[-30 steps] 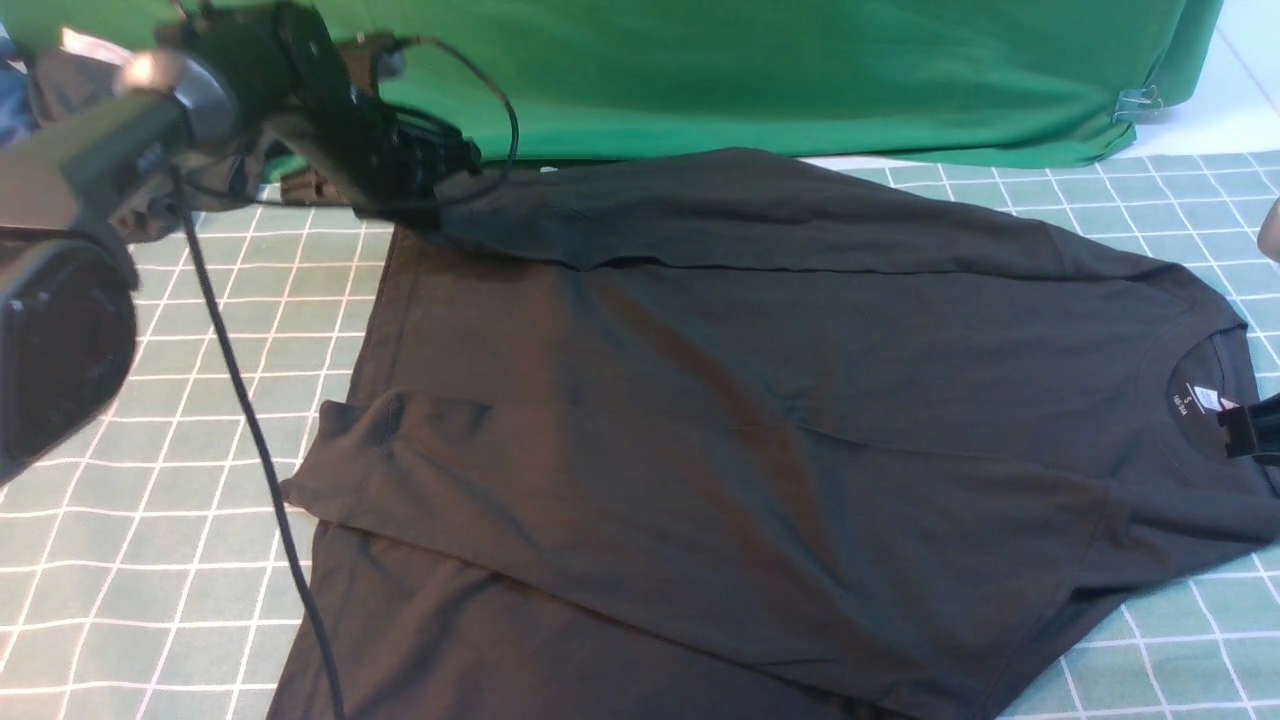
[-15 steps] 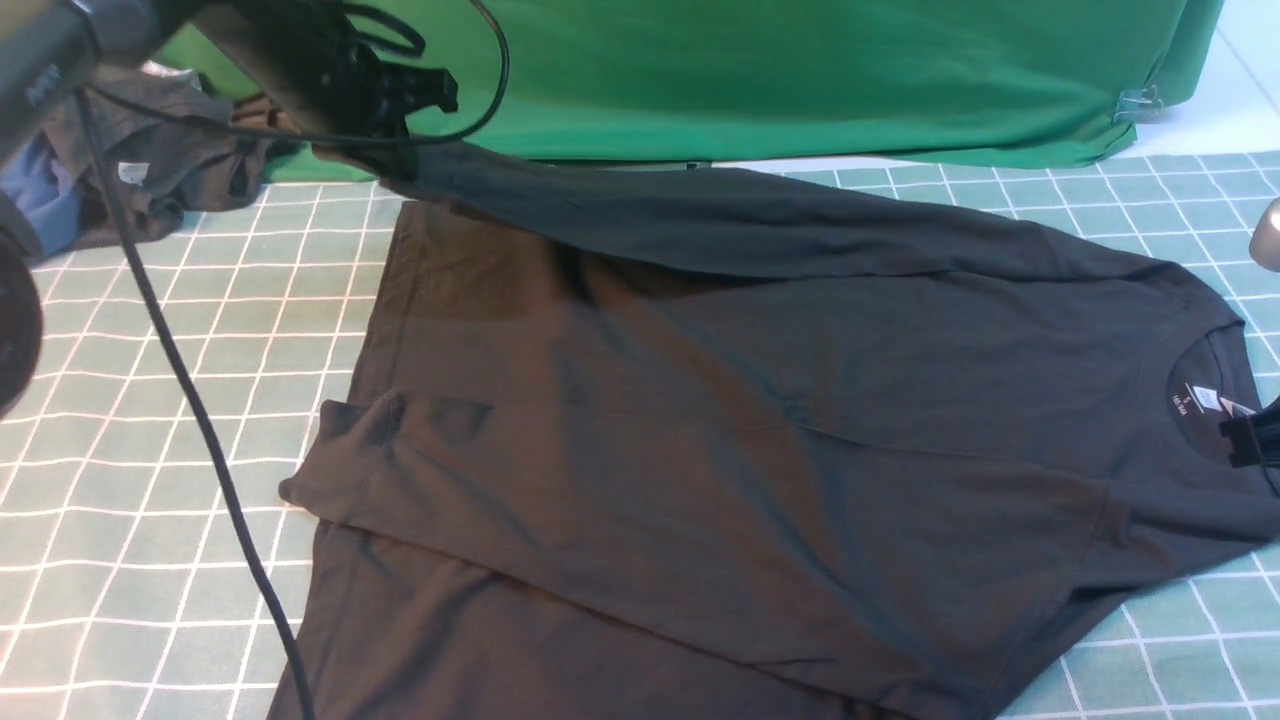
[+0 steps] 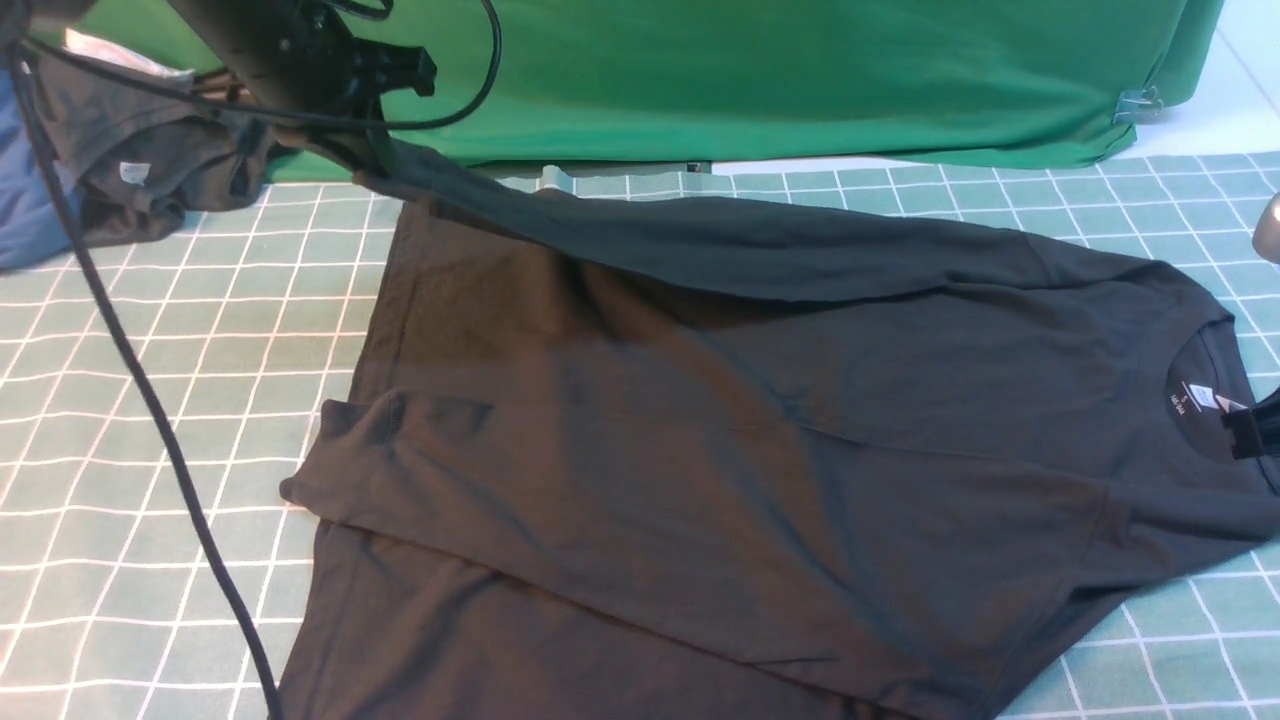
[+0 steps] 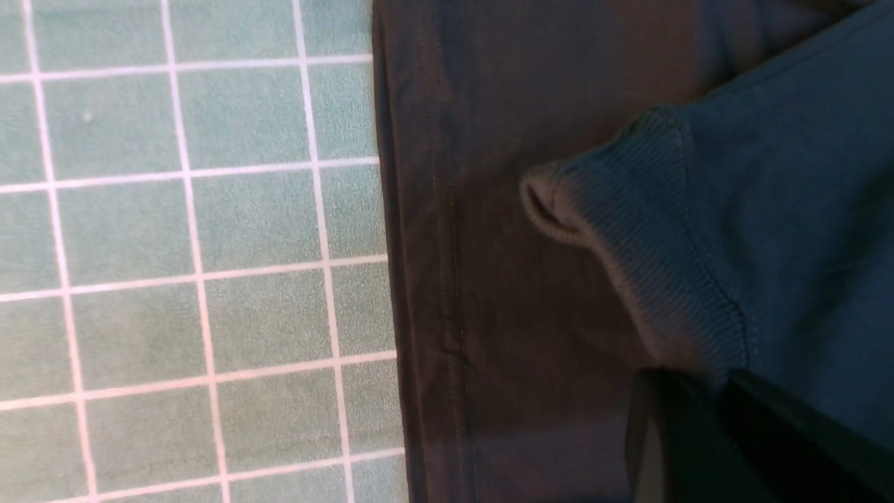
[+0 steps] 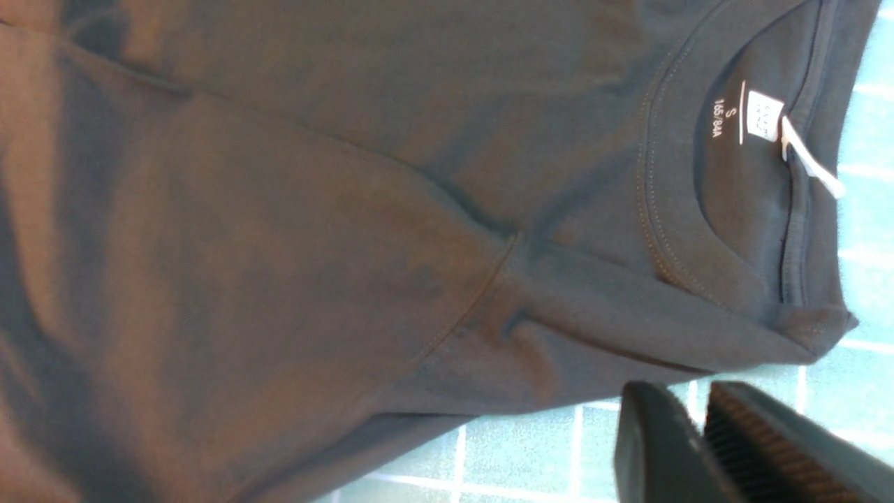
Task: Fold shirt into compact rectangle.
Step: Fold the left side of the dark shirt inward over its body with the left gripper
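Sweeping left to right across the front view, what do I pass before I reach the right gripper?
Dark grey-brown garment with a white tag → left gripper holding the sleeve cuff → main body of the shirt → white neck label → right gripper.

Robot lab setup — green backdrop cloth (image 3: 800,70), checked table cover (image 3: 180,330).

The shirt (image 3: 700,450) lies spread across the middle of the table (image 3: 150,400), neck to the right and hem to the left. One sleeve (image 3: 760,250) runs along its far edge up to the left claw (image 3: 372,160). A smaller garment (image 3: 140,170) lies further left, and a hung cloth (image 3: 800,70) stands behind. The right claw (image 3: 1255,430) is at the collar.
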Robot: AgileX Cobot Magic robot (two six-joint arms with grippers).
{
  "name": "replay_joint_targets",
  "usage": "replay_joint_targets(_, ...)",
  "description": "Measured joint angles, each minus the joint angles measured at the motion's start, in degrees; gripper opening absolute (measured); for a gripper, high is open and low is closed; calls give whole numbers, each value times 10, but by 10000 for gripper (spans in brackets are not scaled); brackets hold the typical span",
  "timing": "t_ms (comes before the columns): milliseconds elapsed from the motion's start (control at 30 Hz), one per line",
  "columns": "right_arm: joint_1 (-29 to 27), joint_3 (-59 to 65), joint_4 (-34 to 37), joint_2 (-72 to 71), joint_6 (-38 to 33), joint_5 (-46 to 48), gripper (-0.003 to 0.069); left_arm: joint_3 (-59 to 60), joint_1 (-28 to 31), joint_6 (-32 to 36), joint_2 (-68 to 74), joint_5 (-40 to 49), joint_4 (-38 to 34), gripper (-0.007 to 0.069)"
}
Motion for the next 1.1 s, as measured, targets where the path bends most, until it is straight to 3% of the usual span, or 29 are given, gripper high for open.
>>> replay_joint_targets(400, 0, 0, 0, 0, 11, -8, 129, 182, 0, -3, -114, -9, 0, 17)
replay_joint_targets(733, 0, 0, 0, 0, 11, -9, 144, 448, -5, -19, -233, -121, -10, 17)
replay_joint_targets(1100, 0, 0, -1, 0, 11, -12, 156, 560, -5, -19, -259, -159, -26, 17)
